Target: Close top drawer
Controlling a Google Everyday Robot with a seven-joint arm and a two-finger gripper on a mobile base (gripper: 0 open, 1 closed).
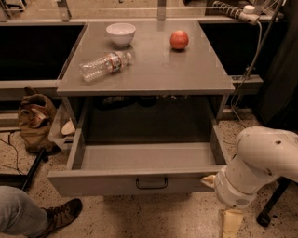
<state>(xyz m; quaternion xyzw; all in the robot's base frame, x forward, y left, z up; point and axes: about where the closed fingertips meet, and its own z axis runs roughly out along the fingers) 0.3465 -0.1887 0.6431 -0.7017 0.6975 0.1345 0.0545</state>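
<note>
Nearest, off the table's near left corner: a knee in jeans (pixel 16 211) and a brown shoe (pixel 59 214) on speckled floor (pixel 153 218). Off the near right corner: a bulky white arm (pixel 260 155), with the gripper (pixel 209 180) mostly hidden behind its wrist. A pale tan tip showing, right against the right end of the drawer's front panel; the claw is spread wide. Next, the top drawer (pixel 144 158), standing well out from under the table's near edge toward the camera. Tall flat front panel facing the viewer, long axis left to right, parallel to that near edge; small dark loop handle (pixel 151 182) at the panel's centre. Grey tray reaching back to the dark opening beneath the tabletop, side walls square to the near edge. Above, the grey table (pixel 153 76). On it, a clear plastic bottle (pixel 104 65) lying on its side toward the left edge, cap end aimed at the far right. Farther back, a white bowl (pixel 121 33) upright near the far edge, left of centre, and a red apple (pixel 179 40) toward the far right corner, well apart from the bowl. Off the left edge, on the floor, a brown bag (pixel 35 122). Beyond the far right corner, a white power strip (pixel 237 10) with a cable (pixel 253 60) hanging down beside the right edge.
</note>
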